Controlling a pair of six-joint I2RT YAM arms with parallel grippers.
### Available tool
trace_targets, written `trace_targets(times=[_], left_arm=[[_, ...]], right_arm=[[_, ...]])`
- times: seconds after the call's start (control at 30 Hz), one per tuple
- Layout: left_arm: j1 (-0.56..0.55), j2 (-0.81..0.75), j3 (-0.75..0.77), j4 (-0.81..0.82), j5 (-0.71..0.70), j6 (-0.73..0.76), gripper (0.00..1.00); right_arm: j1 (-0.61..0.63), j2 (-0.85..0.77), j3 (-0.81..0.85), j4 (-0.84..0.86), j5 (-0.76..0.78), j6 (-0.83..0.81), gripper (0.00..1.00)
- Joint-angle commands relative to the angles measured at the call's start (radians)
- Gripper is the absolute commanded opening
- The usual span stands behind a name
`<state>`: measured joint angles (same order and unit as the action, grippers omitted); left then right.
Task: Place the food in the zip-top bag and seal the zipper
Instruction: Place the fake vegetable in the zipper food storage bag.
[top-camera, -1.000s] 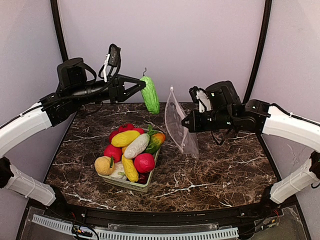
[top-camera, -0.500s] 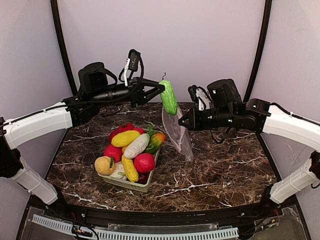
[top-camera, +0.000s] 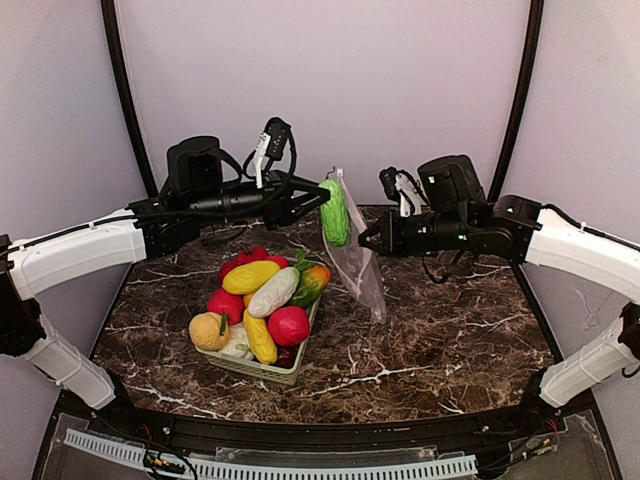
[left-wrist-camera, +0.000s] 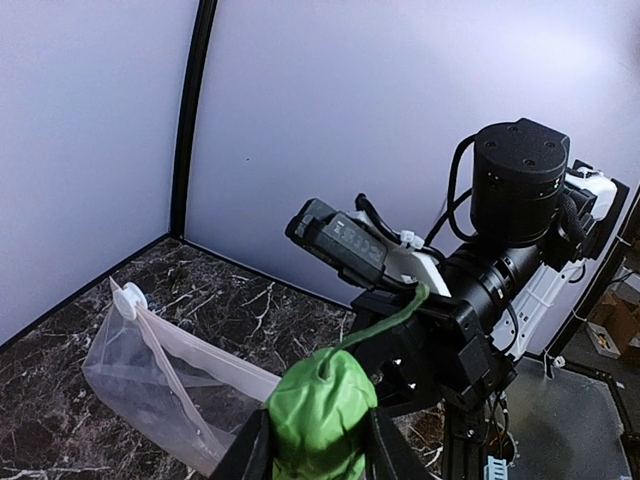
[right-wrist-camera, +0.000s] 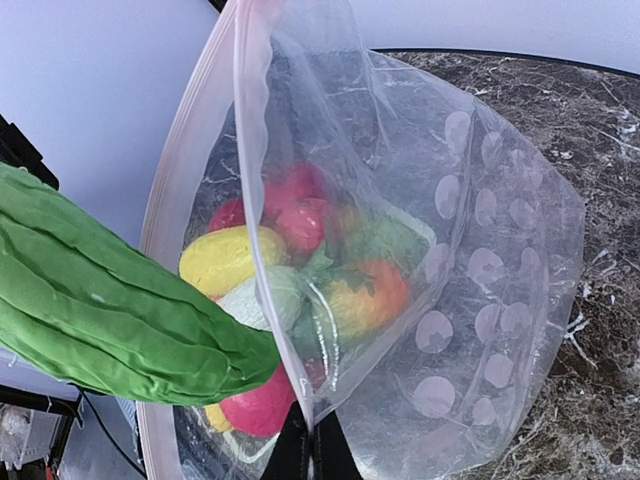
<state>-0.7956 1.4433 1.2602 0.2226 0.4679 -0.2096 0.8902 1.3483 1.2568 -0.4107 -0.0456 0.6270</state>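
**First piece at the bag's mouth, the rest waiting**

From where I stand, the job is barely begun. The left hand (top-camera: 322, 197) is clamped around a green bumpy toy gourd (top-camera: 334, 212) and holds it out in the air, right up against the top of the clear dotted plastic zip-top bag (top-camera: 358, 262). The right hand (top-camera: 372, 238) has its fingers pinched tight on one edge of that bag, so the bag hangs off it, above the dark marble table (top-camera: 450, 340) at the top and trailing down toward it.

In the right wrist view the mouth gapes open, with the pink zipper strip (right-wrist-camera: 195, 130) curving round the opening and the gourd's end just at the lip. I cannot tell whether its tip is past the lip yet. The white slider tab (left-wrist-camera: 127, 298) sits at one end of the strip, so nothing is sealed.

The bag itself looks empty. The colours showing through its plastic seem to belong to the glossy toy fruits and vegetables (top-camera: 262, 300) heaped in the pale green slatted basket (top-camera: 262, 368) on the table, below and to the left of the bag.

So, as I judge it, the gourd has to drop in, the heap of red, yellow, white and orange pieces has to follow, and the zipper must be run shut last.
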Motion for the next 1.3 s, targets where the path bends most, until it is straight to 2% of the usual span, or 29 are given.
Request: trace_targets(times=[0.0,0.2,0.37,0.47,0.77,0.9,1.07,1.27], left_arm=[[-0.011,0.011,-0.019,-0.04,-0.018,0.025,0.31],[-0.01,0.031,-0.01,-0.065,-0.021,0.024,0.35],[-0.011,0.031,-0.007,-0.078,-0.025,0.021,0.51],[-0.011,0.03,-0.006,-0.078,-0.026,0.019,0.58],[-0.011,0.022,-0.002,-0.075,-0.03,0.0,0.58],[-0.011,0.005,0.006,-0.107,-0.06,-0.042,0.63],[-0.01,-0.073,0.027,-0.329,-0.184,-0.127,0.72],[0.015,-0.154,0.002,-0.616,-0.245,-0.134,0.85]], right_arm=[[-0.01,-0.018,0.015,0.039,-0.012,0.004,0.0],[-0.012,-0.021,0.011,0.04,-0.014,0.005,0.0],[-0.014,-0.025,0.005,0.042,-0.016,0.007,0.0],[-0.014,-0.027,0.001,0.042,-0.014,0.008,0.0],[-0.016,-0.029,-0.007,0.044,-0.01,0.01,0.0],[-0.016,-0.032,-0.013,0.045,0.002,0.008,0.0],[-0.016,-0.038,-0.02,0.042,0.023,0.005,0.0],[-0.017,-0.037,-0.018,0.04,0.03,-0.01,0.0]])
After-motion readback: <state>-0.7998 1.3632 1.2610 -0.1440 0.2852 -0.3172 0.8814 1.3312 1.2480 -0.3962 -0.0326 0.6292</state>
